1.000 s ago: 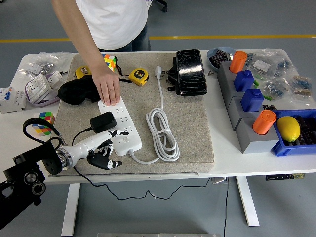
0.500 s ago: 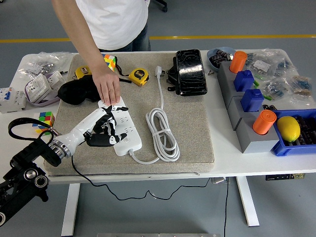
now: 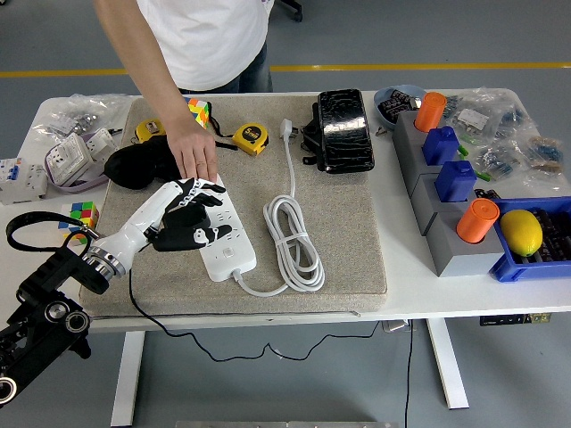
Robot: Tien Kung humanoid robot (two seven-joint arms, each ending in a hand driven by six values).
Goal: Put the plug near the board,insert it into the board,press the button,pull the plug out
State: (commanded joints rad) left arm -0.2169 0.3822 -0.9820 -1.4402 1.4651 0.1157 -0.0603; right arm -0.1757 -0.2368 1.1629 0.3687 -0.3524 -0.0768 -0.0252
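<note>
The left hand (image 3: 186, 218) is positioned over the far half of the white power strip (image 3: 219, 234), which lies on the grey mat (image 3: 339, 232) covering the middle of the desk (image 3: 406, 299). Its fingers (image 3: 207, 192) are curled around a black plug (image 3: 178, 236), of which only a dark mass under the palm is visible; the plug's thin black cable (image 3: 147, 312) runs off the near edge of the mat. Whether the pins have entered a socket cannot be determined, since the hand covers the contact area. A person's hand (image 3: 194, 153) rests flat on the far end of the strip, touching it and apparently bracing it, just beyond the robot's fingertips. The right hand is not in view. The step in hand is judged to be insertion: the plug is already at the board, and the button has not been pressed. The next move calls for aligning the pins with one socket and pressing straight down, keeping the plug square to the strip face so that it does not tilt or slide. The strip's own white cord (image 3: 290, 236) lies coiled just beside it on the right and does not obstruct the work. The strip's switch appears to be near its near end (image 3: 230, 254), clear of both hands.
</note>
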